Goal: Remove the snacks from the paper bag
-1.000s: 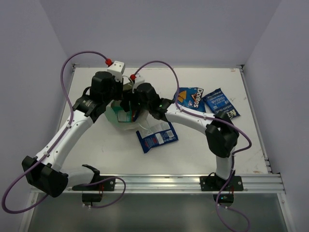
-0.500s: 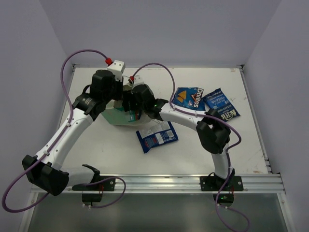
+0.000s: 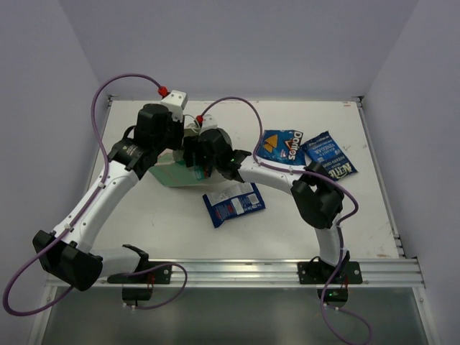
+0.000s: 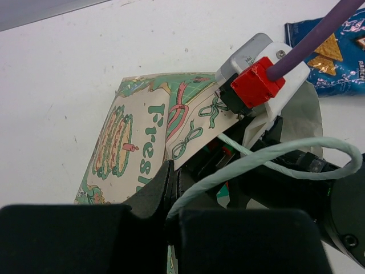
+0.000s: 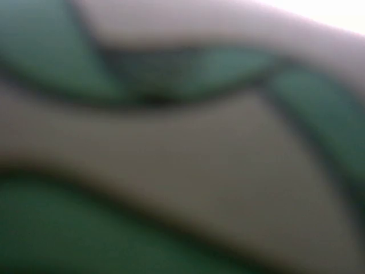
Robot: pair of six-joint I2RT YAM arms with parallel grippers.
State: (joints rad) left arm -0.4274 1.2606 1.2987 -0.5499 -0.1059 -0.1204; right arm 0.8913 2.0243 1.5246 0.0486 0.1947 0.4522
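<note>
1. Snacks: three packets lay out on the table (image 3: pixel 144 230).
2. A Doritos packet (image 3: pixel 282 146) and a blue packet (image 3: pixel 329 157) sat side by side on the far right part, their edges touching or nearly so.
3. A blue-and-white packet (image 3: pixel 233 203) lay nearer the arm bases, just beside the bag (image 3: pixel 172 171) on its right.
4. The bag lay on its side at the middle-left of the table, printed mint-green face up, with its mouth turned toward the right arm.
5. In the left wrist view the face showed a cake drawing, ribbons and the word "Fresh", and the white inside was visible at the mouth.
6. The left gripper (image 4: pixel 173 182) was over the bag's mouth with its jaws closed, pinching the pale string handle (image 4: pixel 274 154), which looped out to the right.
7. The right gripper (image 3: pixel 195 154) reached into the bag's mouth from the right; its fingers were hidden, so I could not tell how wide they stood or whether they held anything.
8. The right wrist view was only a blur of green and grey.
9. A bit of teal (image 3: pixel 198 173) showed at the mouth; what it was could not be made out.
</note>
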